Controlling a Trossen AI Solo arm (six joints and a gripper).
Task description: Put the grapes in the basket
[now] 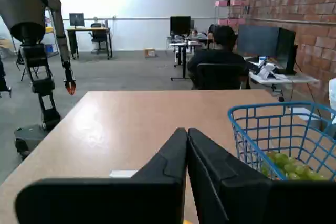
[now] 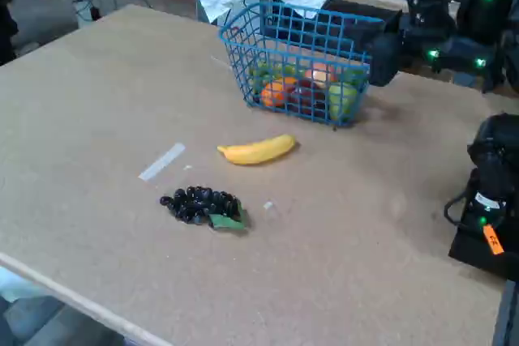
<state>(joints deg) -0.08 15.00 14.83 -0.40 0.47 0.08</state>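
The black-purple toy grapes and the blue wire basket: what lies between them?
In the fixed view, a yellow banana lies between grapes and basket.

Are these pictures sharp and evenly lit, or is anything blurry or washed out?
Wrist view: the gripper fingers loom dark and soft up close, and the far white wall glares. Fixed view: even light with soft shadows under the grapes, banana and basket; the top edge is washed out and fine detail is slightly blurred.

Basket cut by wrist view's right edge; fruit inside blurred behind mesh.
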